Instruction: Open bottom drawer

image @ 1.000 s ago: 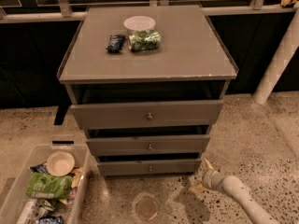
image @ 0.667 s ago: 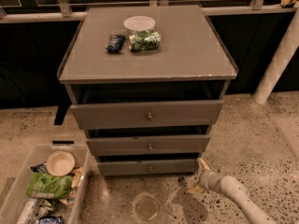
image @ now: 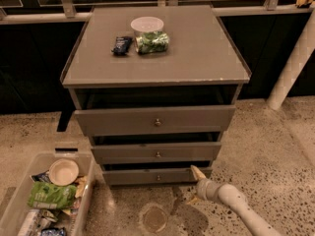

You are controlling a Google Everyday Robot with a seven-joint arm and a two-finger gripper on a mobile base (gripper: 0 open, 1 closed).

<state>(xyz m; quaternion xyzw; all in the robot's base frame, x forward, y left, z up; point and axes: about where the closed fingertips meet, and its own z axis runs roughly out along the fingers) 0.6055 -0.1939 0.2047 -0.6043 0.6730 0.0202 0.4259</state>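
Observation:
The bottom drawer (image: 142,176) is the lowest and narrowest-looking of three grey drawer fronts, with a small round knob (image: 158,177) at its centre. My gripper (image: 195,186) is low over the floor at the drawer's right end, on a white arm coming in from the bottom right. It is open and empty. One fingertip (image: 197,172) is at the drawer front's right end; I cannot tell if it touches. The other (image: 193,199) is lower, over the floor.
Middle drawer (image: 123,153) and top drawer (image: 118,120) sit above. On the cabinet top (image: 197,53) are a clear lidded tub (image: 148,33) and a dark packet (image: 121,44). A clear bin (image: 15,200) of snacks and a bowl stands at bottom left. A white post (image: 293,68) stands at right.
My gripper has moved left toward the right end of the bottom drawer. The drawers have not visibly moved.

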